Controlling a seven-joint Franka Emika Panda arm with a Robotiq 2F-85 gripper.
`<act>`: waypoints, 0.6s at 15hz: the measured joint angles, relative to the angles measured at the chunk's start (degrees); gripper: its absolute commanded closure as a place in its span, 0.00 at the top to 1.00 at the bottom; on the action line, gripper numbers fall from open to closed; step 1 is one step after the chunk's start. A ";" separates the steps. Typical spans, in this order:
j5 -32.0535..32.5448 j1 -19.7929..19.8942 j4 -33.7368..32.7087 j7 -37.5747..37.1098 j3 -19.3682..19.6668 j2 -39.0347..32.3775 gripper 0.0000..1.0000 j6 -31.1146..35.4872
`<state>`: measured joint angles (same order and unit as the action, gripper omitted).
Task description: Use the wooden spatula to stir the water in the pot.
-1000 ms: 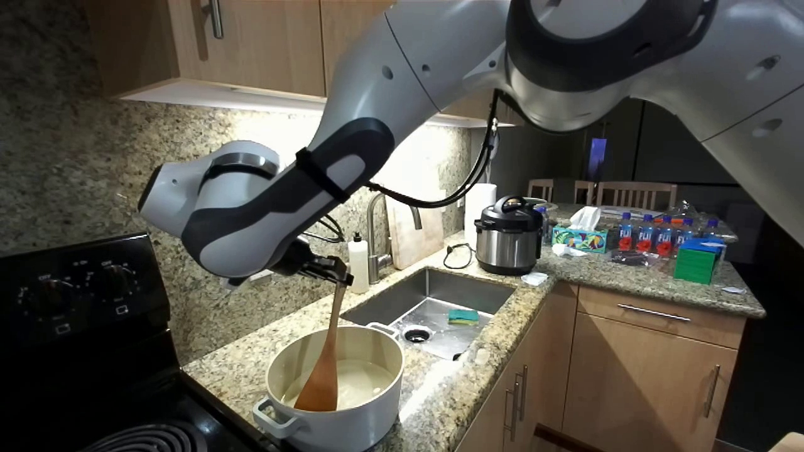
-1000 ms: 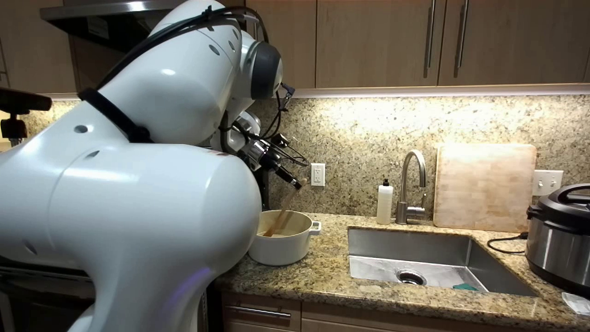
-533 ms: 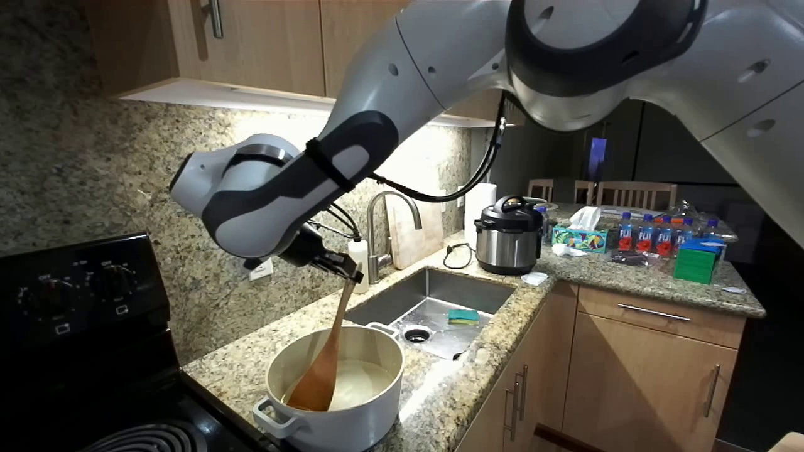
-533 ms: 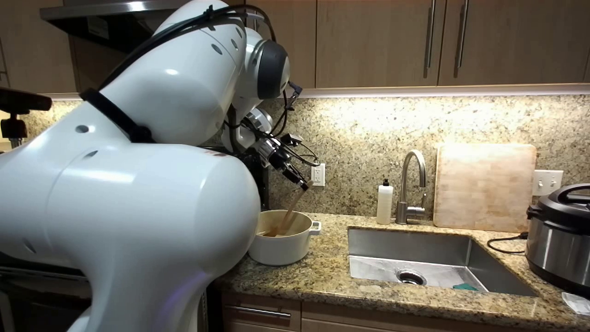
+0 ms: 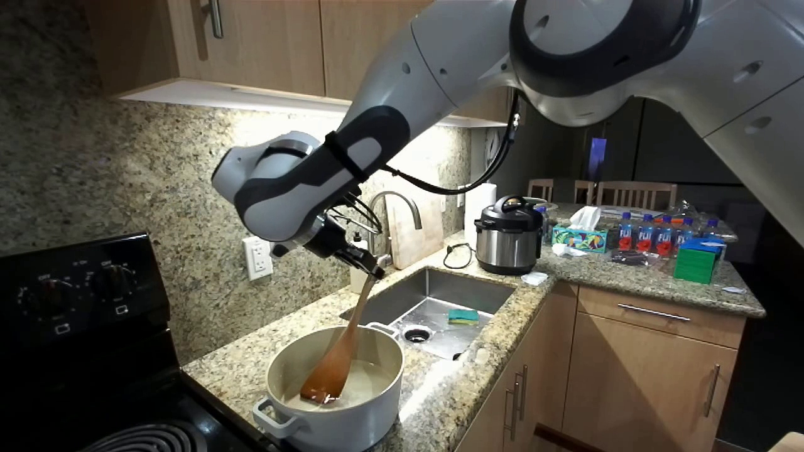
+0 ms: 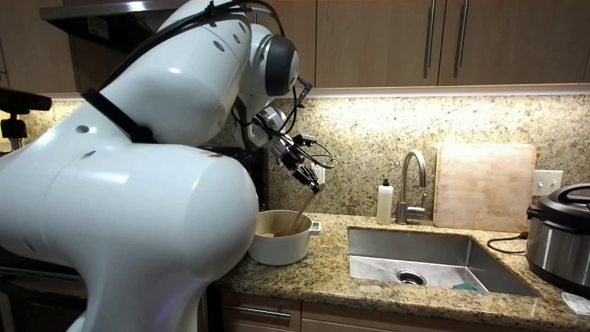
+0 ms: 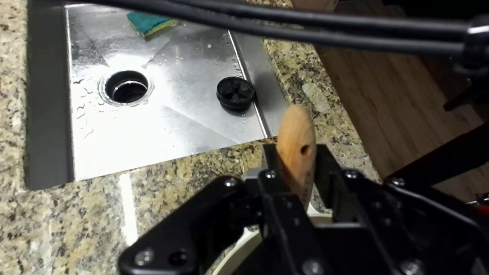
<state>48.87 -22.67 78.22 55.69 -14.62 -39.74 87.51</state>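
The spatula (image 5: 342, 356) leans in the pot (image 5: 364, 419), its wide end in the water (image 5: 366, 380). The claw (image 7: 297, 154) pinches the top of the handle. Stirring looks to be the step now. Next, the claw likely must swing it round, and the pot's sides could get in the way. The pot sits on the counter (image 6: 327, 279), between the stove (image 5: 88, 326) and the sink (image 6: 408, 244). A sponge (image 5: 463, 316) lies in the sink; a tap (image 6: 402, 213) stands behind.
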 measured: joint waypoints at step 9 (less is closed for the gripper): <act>-0.02 0.45 6.26 -2.58 0.56 5.48 0.07 -5.11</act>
<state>48.85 -22.22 84.48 53.11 -14.06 -34.26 82.41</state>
